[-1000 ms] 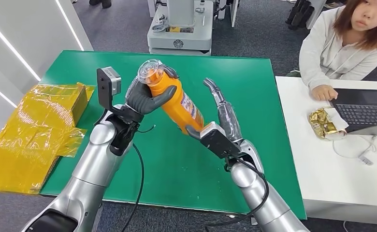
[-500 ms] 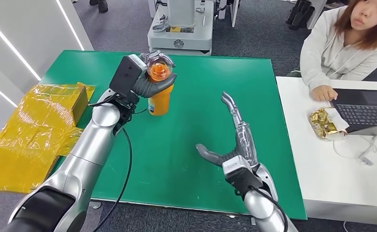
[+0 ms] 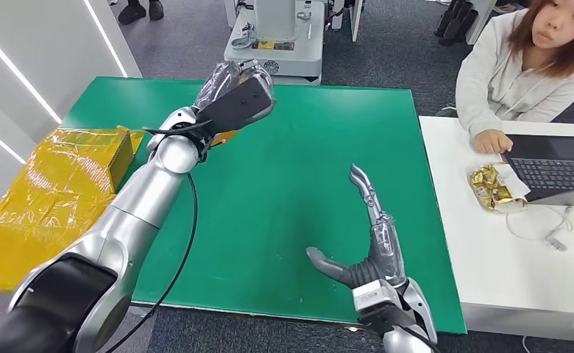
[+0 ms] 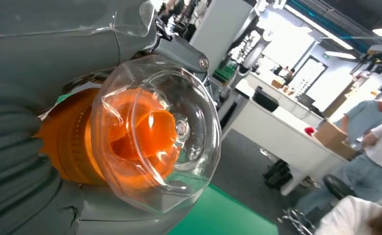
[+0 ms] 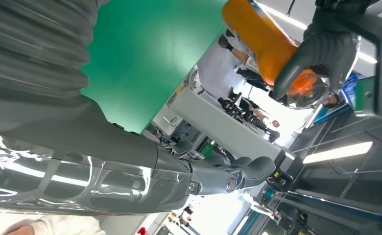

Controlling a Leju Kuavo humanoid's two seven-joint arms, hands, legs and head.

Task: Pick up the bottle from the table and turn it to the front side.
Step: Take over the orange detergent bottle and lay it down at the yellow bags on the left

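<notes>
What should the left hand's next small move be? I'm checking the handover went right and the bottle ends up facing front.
Probably keep turning the bottle, still held above the green table. The left hand grips it just below its clear cap, over the far part of the table, while the right hand lies open and apart.

The robot's left arm stretches forward and away from its body, wrist turned so the back of the left hand faces the head camera. Its fingers and thumb wrap around an orange bottle. The right hand is held near the body, fingers straight, thumb spread sideways, holding nothing.
</notes>
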